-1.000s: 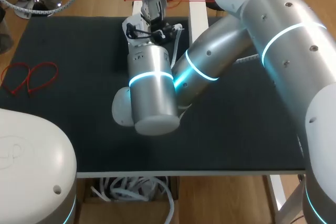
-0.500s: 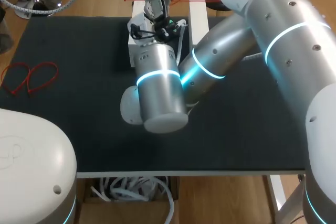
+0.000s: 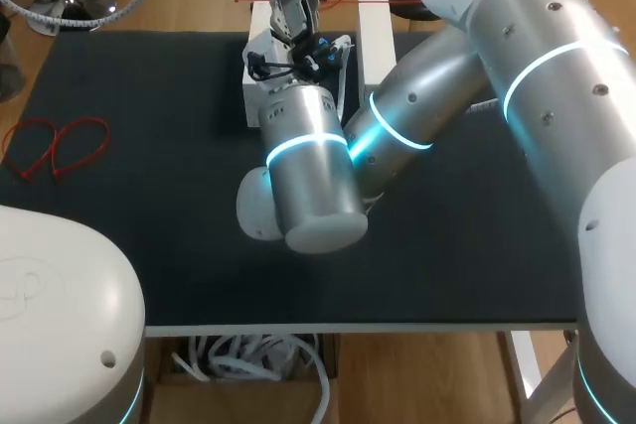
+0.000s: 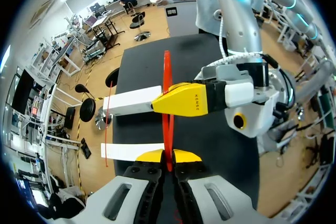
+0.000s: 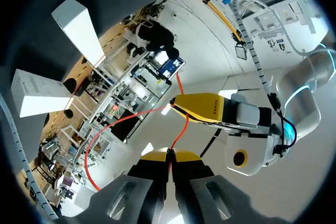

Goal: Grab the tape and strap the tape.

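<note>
1. The left gripper (image 4: 168,157) is sitting past the far edge of the worktop (image 3: 149,196), near its middle. Its yellow tips are pressing together on the red tape (image 4: 167,74).
2. The red tape is hanging in the air between the two grippers. It is running as a thin strip straight ahead of the left gripper, out over the far edge, and is lying nowhere on the worktop.
3. The right gripper (image 5: 169,154) is reaching across from the right side to that same far-edge spot. Its tips are pinching the tape too, and the tape is curving away ahead of them in a loose bend.
4. In the left wrist view, one yellow finger of the right gripper is lying across the tape just ahead of the left gripper.
5. Two white blocks are standing at the far edge, one (image 3: 258,22) beside the right gripper and the other (image 3: 373,32) just to its right, with a gap between them.
6. Red loops (image 3: 60,146) are lying flat near the left edge of the worktop, well apart from both grippers.
</note>
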You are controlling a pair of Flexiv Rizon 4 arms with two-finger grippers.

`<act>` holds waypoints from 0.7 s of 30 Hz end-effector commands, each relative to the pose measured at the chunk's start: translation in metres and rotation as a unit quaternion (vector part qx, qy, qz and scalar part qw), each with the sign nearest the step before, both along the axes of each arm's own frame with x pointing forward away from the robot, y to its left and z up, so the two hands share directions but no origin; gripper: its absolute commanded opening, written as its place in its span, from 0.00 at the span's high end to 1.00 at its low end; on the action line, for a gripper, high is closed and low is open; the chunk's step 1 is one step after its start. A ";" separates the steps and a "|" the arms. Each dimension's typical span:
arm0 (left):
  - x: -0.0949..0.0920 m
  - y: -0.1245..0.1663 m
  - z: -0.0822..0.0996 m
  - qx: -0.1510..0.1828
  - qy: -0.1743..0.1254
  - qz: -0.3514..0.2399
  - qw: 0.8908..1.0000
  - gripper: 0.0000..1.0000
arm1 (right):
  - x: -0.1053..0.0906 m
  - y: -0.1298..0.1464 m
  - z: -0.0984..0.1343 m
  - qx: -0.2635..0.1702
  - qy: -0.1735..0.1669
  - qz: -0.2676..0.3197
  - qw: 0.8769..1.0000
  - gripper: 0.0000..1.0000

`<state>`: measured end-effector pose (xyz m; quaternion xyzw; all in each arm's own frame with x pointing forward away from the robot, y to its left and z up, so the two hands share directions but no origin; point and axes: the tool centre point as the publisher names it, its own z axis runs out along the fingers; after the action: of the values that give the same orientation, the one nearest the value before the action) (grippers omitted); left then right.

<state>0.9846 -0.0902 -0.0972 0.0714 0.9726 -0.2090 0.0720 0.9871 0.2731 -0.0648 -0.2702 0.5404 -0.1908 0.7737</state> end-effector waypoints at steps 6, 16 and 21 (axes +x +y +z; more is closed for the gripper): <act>0.001 -0.001 0.001 0.002 0.001 0.000 1.000 1.00 | -0.003 0.001 -0.013 -0.025 0.011 -0.002 1.000 1.00; 0.001 -0.001 0.001 0.002 0.001 0.000 1.000 1.00 | -0.002 0.000 -0.017 -0.040 0.014 -0.008 0.999 1.00; 0.001 -0.001 0.001 0.002 0.001 0.000 1.000 1.00 | -0.001 0.002 -0.017 -0.049 0.012 -0.005 0.999 1.00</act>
<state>0.9847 -0.0902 -0.0971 0.0714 0.9726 -0.2092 0.0721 0.9861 0.2735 -0.0831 -0.3035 0.5408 -0.2164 0.7540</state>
